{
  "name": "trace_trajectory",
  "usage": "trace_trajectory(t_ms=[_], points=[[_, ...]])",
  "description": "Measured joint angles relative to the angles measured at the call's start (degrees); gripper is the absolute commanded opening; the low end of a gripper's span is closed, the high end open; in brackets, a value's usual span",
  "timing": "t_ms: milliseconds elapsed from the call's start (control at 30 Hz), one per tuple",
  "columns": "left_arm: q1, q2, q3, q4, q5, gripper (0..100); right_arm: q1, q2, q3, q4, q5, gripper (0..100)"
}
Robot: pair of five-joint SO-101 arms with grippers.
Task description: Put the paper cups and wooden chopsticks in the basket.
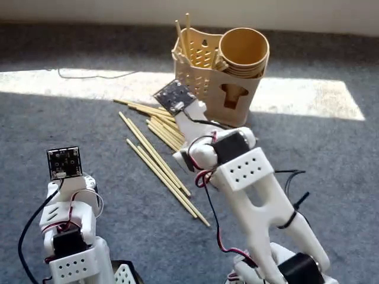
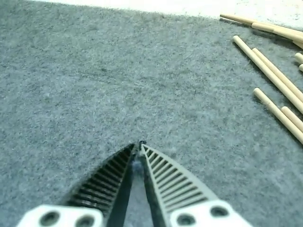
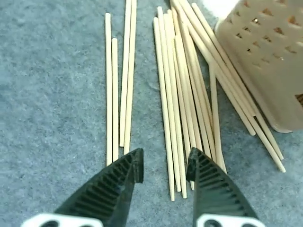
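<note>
over the loose chopsticks [image 3: 177,94], right claw [image 3: 164,158] parted, empty; left claw [image 2: 141,146] closed

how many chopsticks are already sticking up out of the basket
2: one wooden chopstick leans outward at the basket's far left corner in the high view, the other stands beside it, next to the paper cups. More may be hidden inside.

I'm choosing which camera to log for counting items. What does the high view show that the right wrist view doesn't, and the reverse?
High view adds: stacked paper cups inside the basket, two chopsticks standing in it, the left arm and right arm. Right wrist view adds: the right jaws, open over the ends of the loose chopsticks. Shared: the basket and the loose chopsticks on the grey carpet.
</note>
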Motion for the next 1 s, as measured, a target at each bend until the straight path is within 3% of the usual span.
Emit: trace_trajectory(t_ms=[300, 567, 1000], points=[[0.0, 0.0, 0.0, 0.0, 0.0, 1, -1.5, 18.5, -6.9, -5.2, 0.2, 12.9], [0.0, 0.0, 0.0, 0.0, 0.0, 1, -1.8, 31.6, -14.6, -6.2, 5.0, 12.6], [0.0, 0.0, 0.0, 0.0, 0.0, 1, -1.8, 46.3, -24.6, -6.6, 5.1, 12.4]])
